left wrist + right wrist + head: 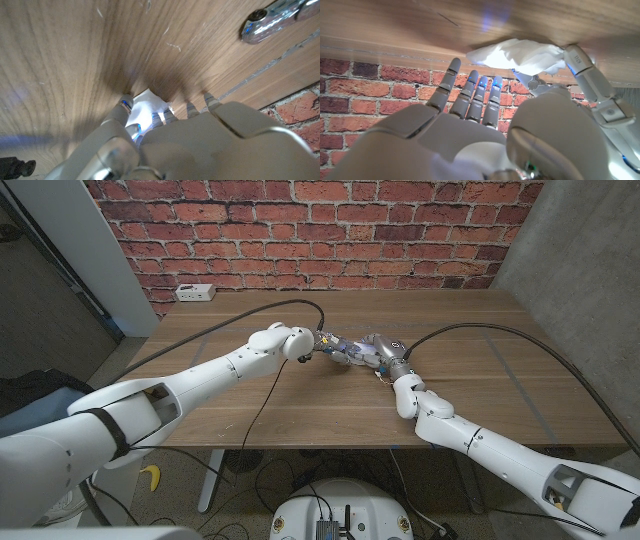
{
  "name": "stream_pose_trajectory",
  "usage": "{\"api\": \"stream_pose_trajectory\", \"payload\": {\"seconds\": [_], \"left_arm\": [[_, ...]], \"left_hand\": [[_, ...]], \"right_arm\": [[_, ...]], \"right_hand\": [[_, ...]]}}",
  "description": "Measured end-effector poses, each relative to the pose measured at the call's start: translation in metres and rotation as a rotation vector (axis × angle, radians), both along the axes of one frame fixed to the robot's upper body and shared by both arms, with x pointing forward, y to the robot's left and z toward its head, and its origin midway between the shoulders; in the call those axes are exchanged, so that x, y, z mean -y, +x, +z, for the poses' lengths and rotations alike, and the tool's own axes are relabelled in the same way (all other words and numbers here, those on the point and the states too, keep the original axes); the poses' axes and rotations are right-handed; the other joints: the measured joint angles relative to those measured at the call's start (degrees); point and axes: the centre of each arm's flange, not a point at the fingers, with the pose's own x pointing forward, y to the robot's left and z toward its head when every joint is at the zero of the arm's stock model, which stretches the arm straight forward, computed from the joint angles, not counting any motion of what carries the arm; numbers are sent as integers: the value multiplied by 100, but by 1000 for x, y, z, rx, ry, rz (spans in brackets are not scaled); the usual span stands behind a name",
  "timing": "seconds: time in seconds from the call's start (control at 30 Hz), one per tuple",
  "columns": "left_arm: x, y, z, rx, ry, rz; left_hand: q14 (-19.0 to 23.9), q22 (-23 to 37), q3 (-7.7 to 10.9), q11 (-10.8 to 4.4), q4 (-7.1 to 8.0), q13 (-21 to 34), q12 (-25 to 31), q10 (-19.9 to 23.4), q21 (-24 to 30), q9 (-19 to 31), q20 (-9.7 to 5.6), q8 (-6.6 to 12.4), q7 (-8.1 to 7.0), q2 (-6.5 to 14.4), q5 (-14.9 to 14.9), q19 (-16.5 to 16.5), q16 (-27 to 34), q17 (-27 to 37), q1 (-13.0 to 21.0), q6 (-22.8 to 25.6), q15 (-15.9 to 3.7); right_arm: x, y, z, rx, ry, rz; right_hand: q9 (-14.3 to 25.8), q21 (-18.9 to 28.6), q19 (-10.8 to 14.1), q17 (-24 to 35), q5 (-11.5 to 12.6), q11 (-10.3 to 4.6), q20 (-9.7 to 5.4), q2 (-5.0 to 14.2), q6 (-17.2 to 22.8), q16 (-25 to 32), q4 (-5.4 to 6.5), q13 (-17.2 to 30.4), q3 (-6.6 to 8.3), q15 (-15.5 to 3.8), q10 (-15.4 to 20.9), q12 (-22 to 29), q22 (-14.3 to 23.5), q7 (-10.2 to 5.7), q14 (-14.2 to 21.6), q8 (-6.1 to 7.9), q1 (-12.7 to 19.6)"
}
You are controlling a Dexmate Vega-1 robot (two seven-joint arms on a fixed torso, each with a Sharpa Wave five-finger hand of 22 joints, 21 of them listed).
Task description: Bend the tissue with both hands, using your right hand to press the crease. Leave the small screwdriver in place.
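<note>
A small white tissue (346,358) lies on the wooden table (480,370), between my two hands. My left hand (322,346) bends down over the tissue (144,108), and its fingertips (125,102) stand on the wood around it and grip it. My right hand (378,353) meets the tissue (520,52) from the other side. Its thumb tip (574,53) presses against the bunched edge, while the other fingers (472,85) reach out straight. A shiny silvery object (270,20), possibly the small screwdriver, lies on the wood just beyond my left hand.
A white power strip (195,292) sits at the table's far left corner, against the brick wall. Black cables (250,315) run over the table along both arms. Bare wood stretches to the right of my right arm and along the front edge.
</note>
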Motion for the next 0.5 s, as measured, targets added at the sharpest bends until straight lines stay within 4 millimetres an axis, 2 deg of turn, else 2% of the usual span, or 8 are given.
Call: {"api": "stream_pose_trajectory", "payload": {"seconds": [0.13,0.27,0.37,0.5], "left_arm": [[0,-1,0,-1,0,1],[1,-2,0,-1,1,2],[1,-3,0,-2,1,1],[1,-3,0,-2,0,1]], "left_hand": [[0,0,0,1,0,0,-21,-1,0,0,0,-39,0,30,0,0,0,0,-30,0,0],[0,-13,0,2,0,0,-22,-1,0,3,0,-39,0,30,0,0,0,0,-30,0,0],[0,-27,0,2,0,0,-66,-2,0,5,22,-40,0,30,0,-22,0,1,-30,-1,0],[0,-27,-8,3,9,0,-66,-3,0,5,63,-40,1,30,0,-1,0,1,-30,-1,0]], "right_arm": [[5,-5,-2,6,2,0],[8,-10,-5,12,-1,-3],[10,-12,-7,13,-5,-13],[12,-12,-9,-11,-14,-22]], "right_hand": [[0,0,33,-11,25,-27,-32,1,459,21,0,14,-47,2,307,100,0,-2,60,122,-1],[-49,-55,69,-59,70,-92,-69,9,1032,22,-16,-26,-114,-17,772,222,0,-68,164,251,-85],[-83,-110,95,-124,121,-83,-94,31,1491,22,-25,-100,-181,-5,1171,275,0,-9,210,316,-106],[-109,-167,42,-173,136,-115,-147,46,1688,21,-1,-146,-205,-28,1337,275,-1,33,232,340,-121]]}}
